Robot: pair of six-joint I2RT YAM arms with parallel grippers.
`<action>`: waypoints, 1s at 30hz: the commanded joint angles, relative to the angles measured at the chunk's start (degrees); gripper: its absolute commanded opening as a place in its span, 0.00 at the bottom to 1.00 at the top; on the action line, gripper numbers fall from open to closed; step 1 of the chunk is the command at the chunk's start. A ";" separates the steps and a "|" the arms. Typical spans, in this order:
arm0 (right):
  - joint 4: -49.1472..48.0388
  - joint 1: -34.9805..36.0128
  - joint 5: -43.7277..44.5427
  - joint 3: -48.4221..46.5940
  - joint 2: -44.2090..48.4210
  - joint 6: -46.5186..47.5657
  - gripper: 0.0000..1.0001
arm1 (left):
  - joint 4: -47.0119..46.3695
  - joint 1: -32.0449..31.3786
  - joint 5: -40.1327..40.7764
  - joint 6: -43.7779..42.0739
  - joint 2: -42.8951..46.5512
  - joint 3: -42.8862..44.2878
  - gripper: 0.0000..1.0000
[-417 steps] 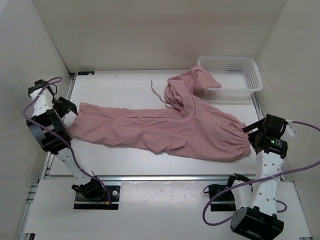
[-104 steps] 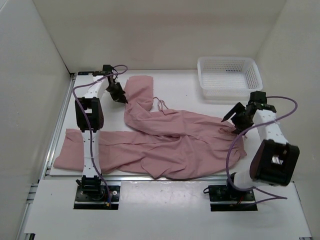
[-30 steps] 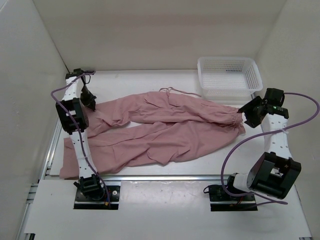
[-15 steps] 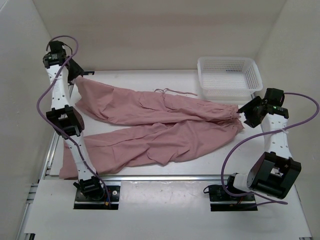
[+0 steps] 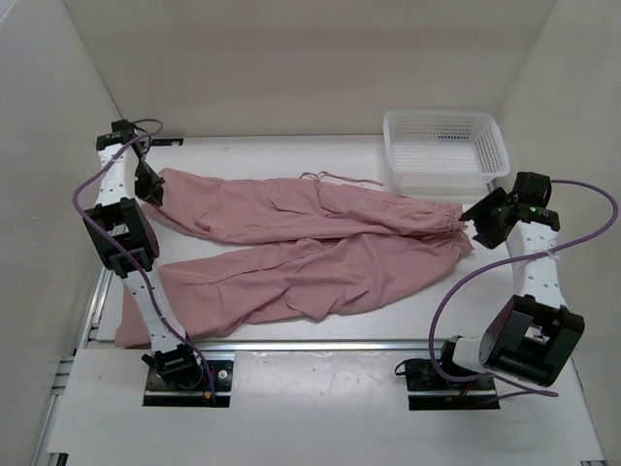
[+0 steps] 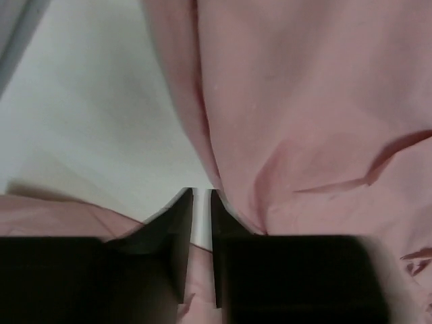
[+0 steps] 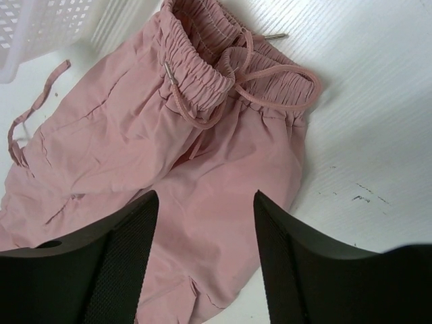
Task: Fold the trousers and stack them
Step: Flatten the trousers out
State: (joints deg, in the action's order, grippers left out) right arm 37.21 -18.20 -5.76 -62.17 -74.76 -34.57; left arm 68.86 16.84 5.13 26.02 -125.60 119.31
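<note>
The dusty-pink trousers (image 5: 320,243) lie spread across the table, both legs running left and the gathered waist (image 7: 229,81) at the right. The drawstring (image 7: 250,74) curls over the waistband. My left gripper (image 5: 150,186) hangs low at the far leg's left end. In the left wrist view its jaws (image 6: 201,192) stand a narrow slit apart beside the trousers (image 6: 304,101), with white table showing through the slit. My right gripper (image 5: 477,219) hovers by the waist, and its part-open jaws (image 7: 206,199) have nothing between them.
A white mesh basket (image 5: 441,116) stands at the back right, just beyond the waist, and shows at the top left of the right wrist view (image 7: 40,20). The near leg's cuff (image 5: 131,325) reaches the table's front left edge. White walls enclose the table.
My left gripper carried the far leg's end up and back to the left, then came lower. That leg now lies flatter and wider. The right arm moved too.
</note>
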 commanded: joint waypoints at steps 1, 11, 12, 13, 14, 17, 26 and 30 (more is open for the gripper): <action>0.05 0.09 -0.92 0.30 -0.55 1.78 0.65 | -2.33 0.30 -0.03 -0.97 5.21 -3.90 0.35; -1.43 0.09 -3.29 -3.56 -9.34 1.08 0.86 | -6.10 -0.23 -4.07 0.35 3.45 -13.22 0.77; -1.44 0.79 -3.29 -3.57 -10.57 1.08 0.86 | -6.11 -0.23 -4.07 0.87 2.56 -13.22 0.77; -1.44 0.79 -3.29 -3.57 -11.28 1.08 0.86 | -6.11 -0.23 -4.59 0.87 1.60 -11.74 0.77; -1.44 1.40 -3.29 -4.27 -11.89 1.08 0.86 | -6.11 -0.23 -4.60 0.87 0.54 -10.77 0.80; -1.44 1.41 -3.82 -4.89 -13.22 1.08 0.86 | -5.40 -0.23 -6.79 2.19 -3.15 -7.00 0.81; -1.44 2.99 -2.77 -7.26 -18.39 1.08 0.86 | -1.80 -0.84 -5.05 2.20 -7.74 3.39 0.10; -2.58 4.05 -1.27 -9.80 -21.91 0.03 0.83 | -1.80 -0.84 -2.14 1.66 -0.36 1.29 0.10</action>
State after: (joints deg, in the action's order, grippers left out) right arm 36.23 -14.92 -7.68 -68.12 -95.04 -34.11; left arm 66.28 16.21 0.47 28.27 -135.06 119.83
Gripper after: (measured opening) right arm 0.835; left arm 0.114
